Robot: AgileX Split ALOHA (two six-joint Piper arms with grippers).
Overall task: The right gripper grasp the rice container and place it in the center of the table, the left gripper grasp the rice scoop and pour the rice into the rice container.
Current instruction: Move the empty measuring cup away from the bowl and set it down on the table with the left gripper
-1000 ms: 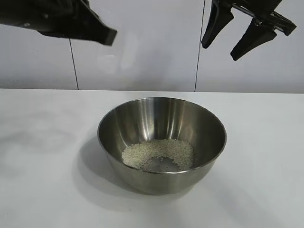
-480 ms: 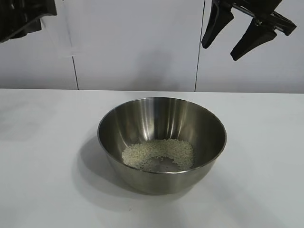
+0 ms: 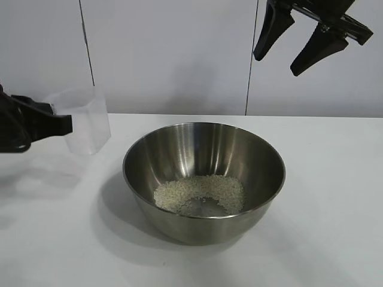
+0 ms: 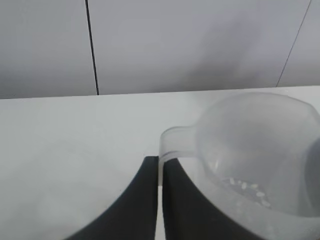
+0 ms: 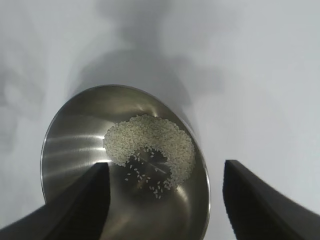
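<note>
So the black left hand (image 3: 57,124) has dropped down at the far left, clamped on the handle of the small translucent plastic scoop (image 3: 84,119), nearly empty and just above the white bench (image 3: 335,179). Rice (image 3: 200,192) already sits in the big shiny steel bowl (image 3: 203,179) mid-bench, so pouring looks done. Black right hand (image 3: 294,45) hangs above, fingers apart, empty.

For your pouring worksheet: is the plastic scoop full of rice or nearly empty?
Nearly empty. The left wrist view shows only a few grains of rice inside the rice scoop; the rest lies in the rice container.
</note>
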